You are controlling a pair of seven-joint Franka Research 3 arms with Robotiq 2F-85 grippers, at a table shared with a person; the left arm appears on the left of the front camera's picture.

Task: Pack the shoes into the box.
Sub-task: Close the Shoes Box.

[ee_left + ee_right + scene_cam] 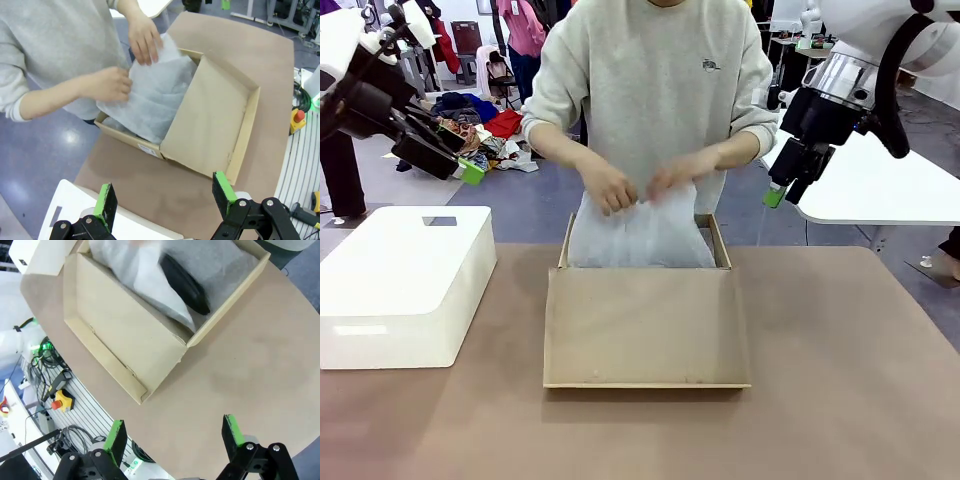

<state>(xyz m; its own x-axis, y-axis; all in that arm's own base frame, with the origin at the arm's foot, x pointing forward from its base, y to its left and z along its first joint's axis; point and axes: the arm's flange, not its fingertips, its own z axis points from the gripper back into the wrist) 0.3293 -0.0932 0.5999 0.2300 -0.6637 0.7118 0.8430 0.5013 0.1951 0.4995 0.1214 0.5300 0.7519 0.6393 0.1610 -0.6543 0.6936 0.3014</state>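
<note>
Tissue (640, 238) is tucked over a shoe (186, 286) in the box (645, 330) by the person's hands (605, 187); flat folds are advised. The left gripper (165, 192) and right gripper (175, 432) are held wide apart, empty.

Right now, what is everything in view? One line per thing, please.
table: one, brown, under everything.
box: one, brown cardboard, centre of the table, lid flap open toward the robot.
tissue paper: white, in the box, partly lifted out.
shoe: one seen, glossy black, in the box amid the tissue.
bin: one, white, on the table at the robot's left.
emergency stop: one, yellow with a red button, beyond the table edge.
clothes pile: mixed colours, on the floor behind.
person: one, grey sweatshirt, far side.
person's hands: two, on the tissue.
left hand: black, green pads, open, raised.
right hand: black, green pads, open, raised.
</note>
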